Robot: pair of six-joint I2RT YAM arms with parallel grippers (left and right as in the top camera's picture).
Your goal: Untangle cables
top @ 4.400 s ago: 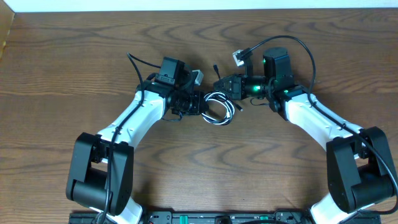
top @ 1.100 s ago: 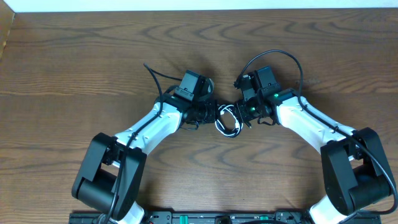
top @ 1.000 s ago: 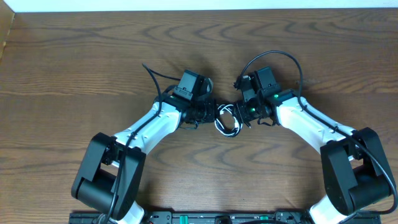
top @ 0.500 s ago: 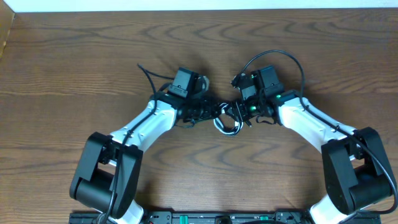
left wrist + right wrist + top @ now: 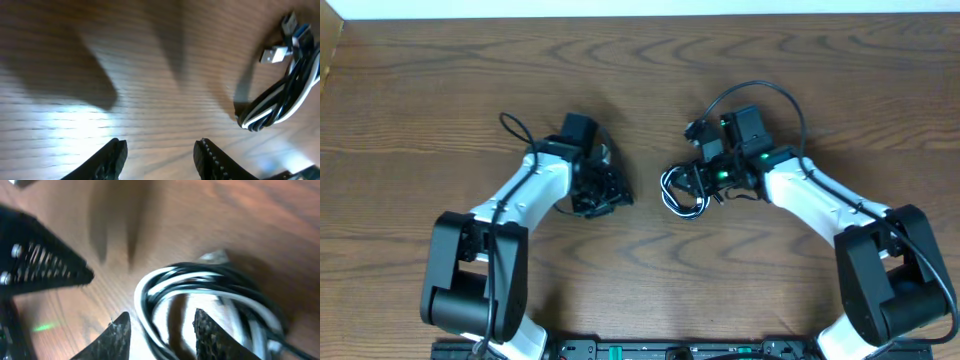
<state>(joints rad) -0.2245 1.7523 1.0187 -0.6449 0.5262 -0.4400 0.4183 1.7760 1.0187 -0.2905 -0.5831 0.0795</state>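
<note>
Black left fingers (image 5: pixel 112 159) are spread wide over bare wood with nothing between them. The left gripper (image 5: pixel 160 152) is clear of the cables (image 5: pixel 287 95), which lie off to one side. The right gripper (image 5: pixel 161 330) is also spread, with coil strands in the gap; pad contact cannot be told. Cables are one white and the rest black, looped in a tight bundle on the table (image 5: pixel 440 90), with a silver USB plug (image 5: pixel 272 55) sticking out. A toothed left finger shows near the coil in the right wrist view. A green light (image 5: pixel 722 174) glows on the right wrist.

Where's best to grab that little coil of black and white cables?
Probably the coil of black and white cables at its rounded loop end, from above, one finger each side: the strands run together there in a narrow band, clear of the silver plug.
</note>
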